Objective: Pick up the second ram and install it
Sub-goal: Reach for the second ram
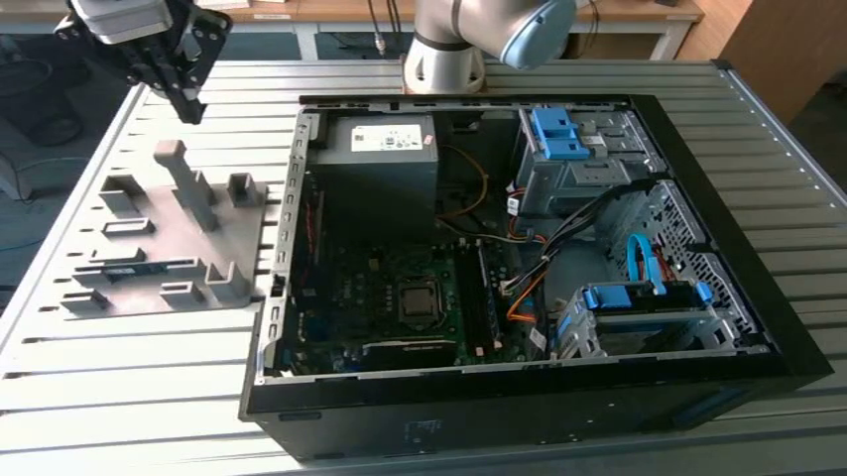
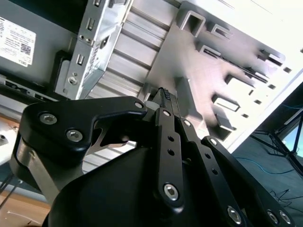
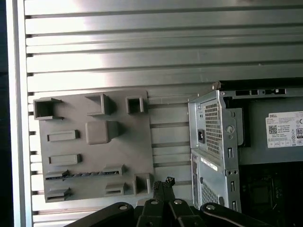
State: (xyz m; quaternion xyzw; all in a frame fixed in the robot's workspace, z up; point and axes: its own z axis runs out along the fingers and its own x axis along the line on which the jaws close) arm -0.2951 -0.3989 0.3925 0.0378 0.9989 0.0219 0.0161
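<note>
The second ram (image 3: 83, 174) lies on edge in a slot of the grey fixture plate (image 3: 94, 137), a thin dark strip with a row of chips. In the exterior view the ram (image 1: 126, 266) sits near the plate's front left part. My gripper (image 1: 189, 107) hangs well above the table, over the edge of the fixture plate (image 1: 166, 243) nearest the computer case, apart from the ram. Its black fingertips (image 2: 164, 93) meet at a narrow point with nothing between them. In the first wrist view the gripper (image 3: 164, 182) stands between the plate and the computer case.
An open black computer case (image 1: 530, 397) lies at the exterior view's right of the plate, with the motherboard (image 1: 397, 297), power supply (image 1: 377, 149), cables and blue drive brackets (image 1: 562, 134) inside. The arm's base (image 1: 443, 59) stands behind the case. The slatted metal table (image 3: 142, 47) carries everything.
</note>
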